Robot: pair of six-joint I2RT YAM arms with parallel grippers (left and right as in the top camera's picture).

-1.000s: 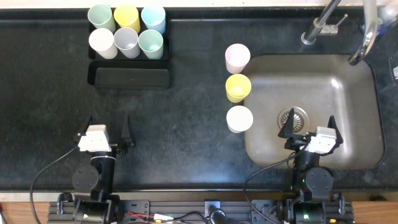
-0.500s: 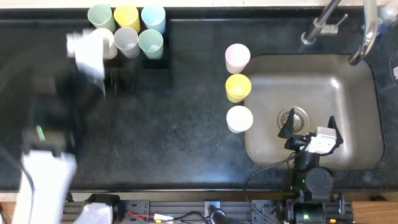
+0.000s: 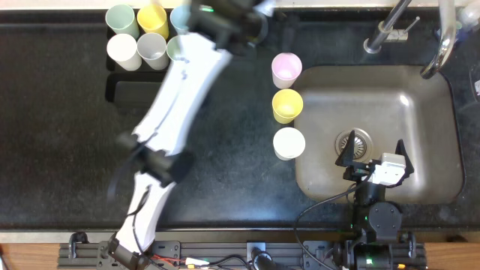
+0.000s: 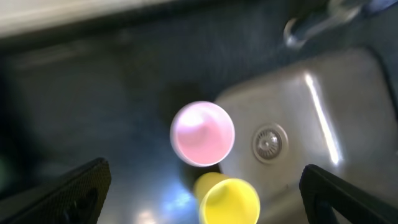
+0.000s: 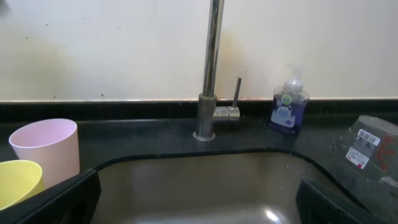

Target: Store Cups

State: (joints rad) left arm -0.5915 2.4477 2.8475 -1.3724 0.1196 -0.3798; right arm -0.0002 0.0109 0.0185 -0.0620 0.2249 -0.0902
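Pink cup [image 4: 203,134] stands upright beneath the left gripper [image 4: 203,169], whose fingers are spread wide. A second ago this arm sat folded at its base; it has now swung out above the cup. Yellow cup [image 4: 231,199] stands just beside it, near the sink [image 4: 311,112]. A first pickup looks imminent.

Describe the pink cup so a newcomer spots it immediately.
Find the stainless steel sink. Three plastic cups line its left edge. The pink plastic cup ends the row nearest the steel tap, beyond the yellow plastic cup and white plastic cup.
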